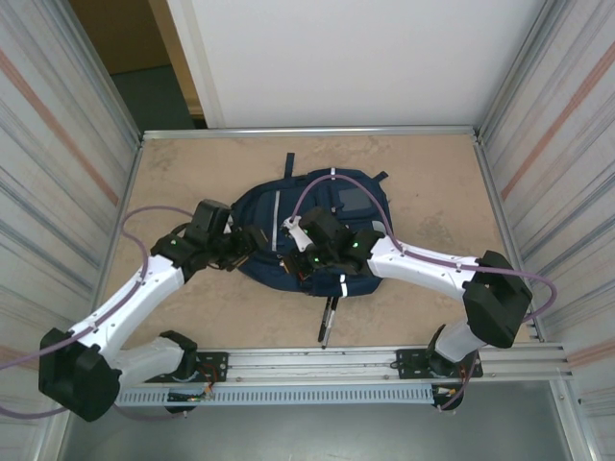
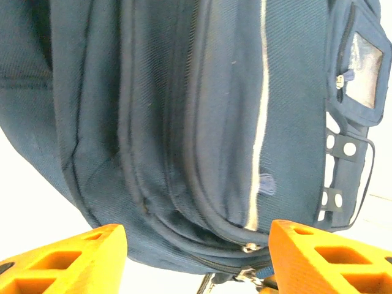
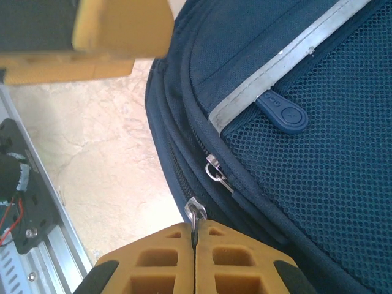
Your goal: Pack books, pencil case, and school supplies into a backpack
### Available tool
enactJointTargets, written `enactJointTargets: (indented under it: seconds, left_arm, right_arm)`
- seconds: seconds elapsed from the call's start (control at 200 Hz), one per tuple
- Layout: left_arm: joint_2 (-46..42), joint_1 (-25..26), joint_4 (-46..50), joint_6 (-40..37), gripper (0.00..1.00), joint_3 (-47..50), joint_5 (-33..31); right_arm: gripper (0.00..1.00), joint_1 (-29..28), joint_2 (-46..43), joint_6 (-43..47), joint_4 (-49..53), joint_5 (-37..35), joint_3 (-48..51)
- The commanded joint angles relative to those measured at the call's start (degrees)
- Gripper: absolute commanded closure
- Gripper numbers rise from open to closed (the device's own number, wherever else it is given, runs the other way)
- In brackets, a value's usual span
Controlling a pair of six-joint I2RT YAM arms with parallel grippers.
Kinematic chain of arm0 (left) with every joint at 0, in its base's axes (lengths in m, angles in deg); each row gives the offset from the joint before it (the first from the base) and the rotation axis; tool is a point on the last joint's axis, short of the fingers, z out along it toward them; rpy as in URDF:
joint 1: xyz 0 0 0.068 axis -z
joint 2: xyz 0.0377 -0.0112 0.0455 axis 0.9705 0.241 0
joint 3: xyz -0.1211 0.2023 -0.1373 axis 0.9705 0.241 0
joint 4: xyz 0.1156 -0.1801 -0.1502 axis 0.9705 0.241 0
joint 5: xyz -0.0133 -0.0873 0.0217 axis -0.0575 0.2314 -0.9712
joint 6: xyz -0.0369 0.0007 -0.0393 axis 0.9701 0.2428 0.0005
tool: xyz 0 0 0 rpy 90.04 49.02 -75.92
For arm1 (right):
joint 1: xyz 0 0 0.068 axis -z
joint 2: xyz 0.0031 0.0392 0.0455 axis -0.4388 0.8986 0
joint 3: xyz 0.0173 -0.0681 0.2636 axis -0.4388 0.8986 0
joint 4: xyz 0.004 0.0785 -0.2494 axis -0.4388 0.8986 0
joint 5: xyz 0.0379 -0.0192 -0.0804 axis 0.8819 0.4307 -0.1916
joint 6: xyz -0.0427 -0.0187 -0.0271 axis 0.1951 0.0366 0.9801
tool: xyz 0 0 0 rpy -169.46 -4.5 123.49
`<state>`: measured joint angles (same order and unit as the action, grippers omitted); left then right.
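Two grippers meet the backpack [image 1: 258,206]: the right gripper [image 3: 196,236] pinches a zipper pull [image 3: 195,211], while the left gripper [image 2: 199,257] gapes wide at its edge. Probably a pen [image 1: 328,322] lies just beside it.

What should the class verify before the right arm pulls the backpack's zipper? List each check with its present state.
1. Grip: the right gripper is shut on the zipper pull: ok.
2. Snag: the second zipper pull is not caught in that grip: ok.
3. Bracing: the left gripper steadies the backpack: not ok, jaws open, nothing clamped.
4. Access: compartment open for packing: not ok, zips look closed.
5. Supplies: the pen lies clear of both grippers: ok.
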<state>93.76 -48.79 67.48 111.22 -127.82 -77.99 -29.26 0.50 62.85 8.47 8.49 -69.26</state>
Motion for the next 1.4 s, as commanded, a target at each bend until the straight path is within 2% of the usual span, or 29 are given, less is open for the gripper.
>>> enactJointTargets:
  seconds: [0.0,0.11,0.165,0.251,0.321,0.371,0.486,0.712,0.827,0.887,0.952,1.077,1.233,1.398]
  left_arm:
    - [3.6,0.4,-4.7,4.0,0.38,3.0,-0.6]
    - [8.1,0.3,-9.3,4.8,0.38,1.6,-0.6]
    - [9.7,-0.4,-13.9,6.0,0.42,1.6,0.3]
    - [11.4,-1.7,-16.4,5.5,0.58,-0.5,1.5]
    - [11.5,-2.0,-13.2,2.2,0.76,-3.8,1.0]
    - [10.9,-2.0,-10.5,0.3,0.85,-5.8,-0.6]
    - [9.5,-2.8,-8.9,-1.1,0.90,-5.7,-2.0]
    - [9.7,-4.4,-12.9,1.1,0.90,-0.2,2.5]
    - [10.5,-4.3,-13.0,0.8,0.81,0.1,5.5]
    - [10.0,-3.8,-13.6,1.7,0.72,0.6,7.1]
    - [8.3,-2.3,-12.6,1.3,0.67,0.6,7.0]
    - [1.9,-0.3,-4.8,-1.5,0.55,-1.3,1.4]
    - [-0.8,-0.9,3.1,-9.3,0.52,-5.8,-6.4]
    - [5.9,-2.2,0.5,-13.4,0.50,-10.1,-0.4]
  right_arm:
    - [1.00,-0.5,-1.7,-0.3,0.4,1.6,-2.9]
    - [1.00,-0.5,-1.2,-0.5,1.7,2.6,-4.4]
    - [1.00,-1.2,-1.2,-0.5,3.0,1.9,-4.8]
    - [1.00,-1.8,-2.9,-1.2,2.7,0.3,-2.0]
    - [1.00,-1.0,-4.5,-2.6,2.6,-0.3,0.7]
    - [1.00,0.0,-5.9,-3.6,3.9,-0.9,2.7]
    - [1.00,2.7,-11.0,-4.9,4.5,-4.0,9.5]
    - [1.00,10.7,-17.2,-13.4,8.5,-8.5,19.3]
    - [1.00,12.8,-18.4,-15.5,9.1,-8.6,21.2]
    - [0.87,12.8,-18.9,-14.2,10.0,-8.0,20.2]
    - [0.76,12.6,-19.7,-12.2,10.2,-8.1,19.2]
    - [0.61,12.7,-20.8,-6.3,13.5,-10.7,15.4]
    - [0.54,12.7,-20.4,-1.4,11.3,-10.8,13.8]
    - [0.51,11.9,-16.2,-6.0,9.5,-9.0,10.6]
